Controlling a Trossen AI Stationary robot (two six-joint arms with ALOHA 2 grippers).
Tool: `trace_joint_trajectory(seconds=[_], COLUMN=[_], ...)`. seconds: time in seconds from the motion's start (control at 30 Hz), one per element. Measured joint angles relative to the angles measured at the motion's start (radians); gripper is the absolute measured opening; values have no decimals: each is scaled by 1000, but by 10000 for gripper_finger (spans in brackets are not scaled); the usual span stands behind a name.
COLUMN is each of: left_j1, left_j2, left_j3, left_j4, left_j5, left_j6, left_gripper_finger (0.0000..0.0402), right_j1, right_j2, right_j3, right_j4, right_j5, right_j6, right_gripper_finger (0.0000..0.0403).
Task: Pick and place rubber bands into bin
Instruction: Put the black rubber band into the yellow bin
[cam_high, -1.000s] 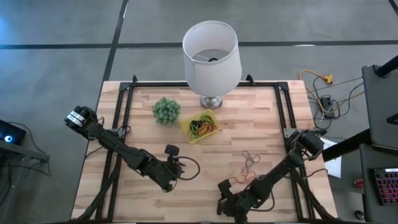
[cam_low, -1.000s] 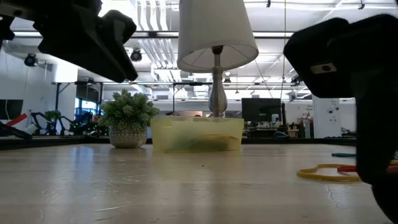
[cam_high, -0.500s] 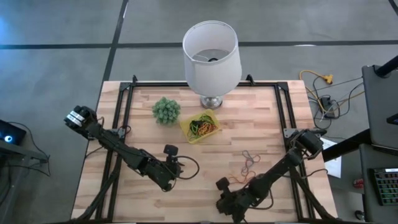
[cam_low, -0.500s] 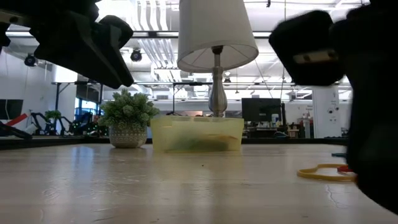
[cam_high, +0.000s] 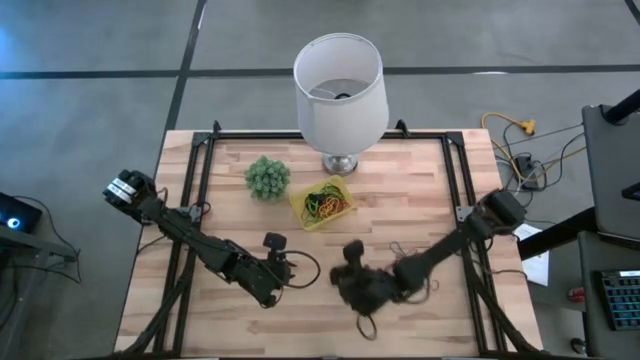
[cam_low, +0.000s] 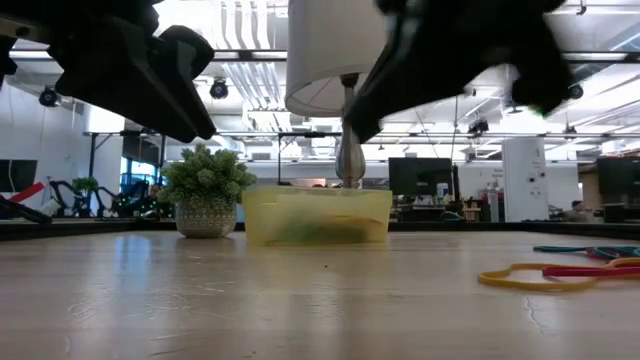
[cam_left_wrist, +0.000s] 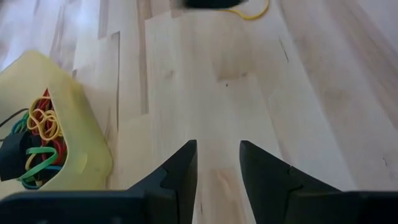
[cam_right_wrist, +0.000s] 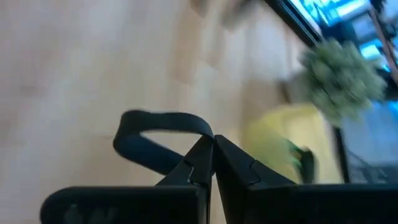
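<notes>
**Right gripper carries a black band toward the bin**

Right gripper (cam_right_wrist: 208, 163) is pinched fully shut on a black band (cam_right_wrist: 155, 134), whose loop sticks out from between the fingertips in its wrist view. From above, this gripper (cam_high: 355, 285) hangs over the middle of the desk (cam_high: 420, 180), on the near side of the bin (cam_high: 322, 203) and still apart from it. The bin sits beside the lamp (cam_high: 340, 85) base and the plant (cam_high: 267, 177), already holding a tangle of green, yellow and red bands (cam_left_wrist: 36, 140).

To do this step well, I judge the grip must stay tight until the fingertips are squarely over the bin's opening, since a floppy loop can snag on the rim or spring out. The lamp shade overhangs the far side of the bin, so an approach from the near side looks safer. A low release over the pile should keep the band from bouncing.

More loose bands (cam_high: 402, 257) lie on the desk to the right. Left gripper (cam_left_wrist: 217, 168) waits with its fingers apart and nothing between them, low over the desk near the bin.
</notes>
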Motion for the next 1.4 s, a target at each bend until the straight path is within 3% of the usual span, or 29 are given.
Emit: trace_joint_trajectory(seconds=[0.33,0.6,0.83,0.93,1.1,1.4], left_j1=[-6,-6,-6,-6,-6,-7], left_j2=[0,0,0,0,0,0], left_j3=[-5,-6,-6,-6,-6,-7], left_j4=[0,-3,-3,-3,-3,-3], left_j5=[0,0,0,0,0,0], left_j6=[-1,0,0,0,-24,-26], left_gripper_finger=[105,105,105,105,105,105], right_j1=[-261,-388,-503,-542,-577,-581], right_j2=[-2,-12,-12,-12,-12,-13], right_j3=[-4,-4,-4,-4,-4,0], right_j4=[-39,-39,-40,-46,-47,-55], right_j5=[6,6,4,-67,-246,-251], right_j6=[-9,-76,-21,-19,-5,29], right_gripper_finger=[9,9,9,11,45,137])
